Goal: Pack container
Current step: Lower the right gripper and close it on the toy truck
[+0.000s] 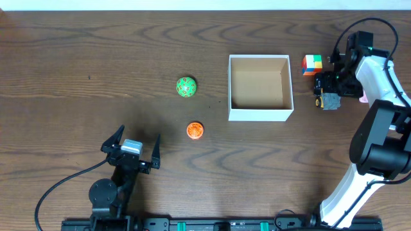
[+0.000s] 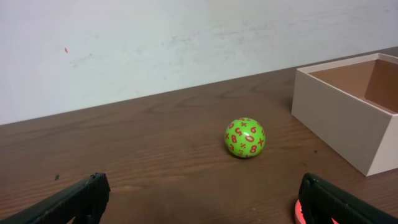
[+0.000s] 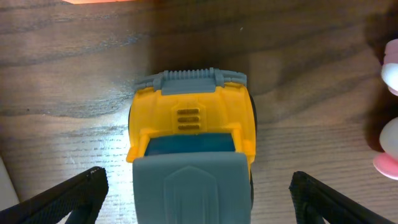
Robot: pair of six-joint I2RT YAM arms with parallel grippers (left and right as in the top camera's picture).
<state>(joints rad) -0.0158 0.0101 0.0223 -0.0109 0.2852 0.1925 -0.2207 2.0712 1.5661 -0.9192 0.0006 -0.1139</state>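
Observation:
The container (image 1: 260,115), a square white-walled box with a brown inside, holds nothing and stands right of centre; its corner shows in the left wrist view (image 2: 329,106). My right gripper (image 1: 329,88) is open just right of the box, above a yellow and grey toy truck (image 1: 330,101). In the right wrist view its fingers (image 3: 199,183) straddle the truck (image 3: 191,124) without touching it. My left gripper (image 1: 131,146) is open and empty at the front left (image 2: 202,193). A green numbered ball (image 1: 186,86) (image 2: 245,138) and an orange disc (image 1: 194,130) (image 2: 298,210) lie left of the box.
A multicoloured cube (image 1: 313,63) sits by the box's far right corner. A pink and white object (image 3: 390,118) lies right of the truck. The right arm's base (image 1: 379,147) stands at the front edge, right of centre.

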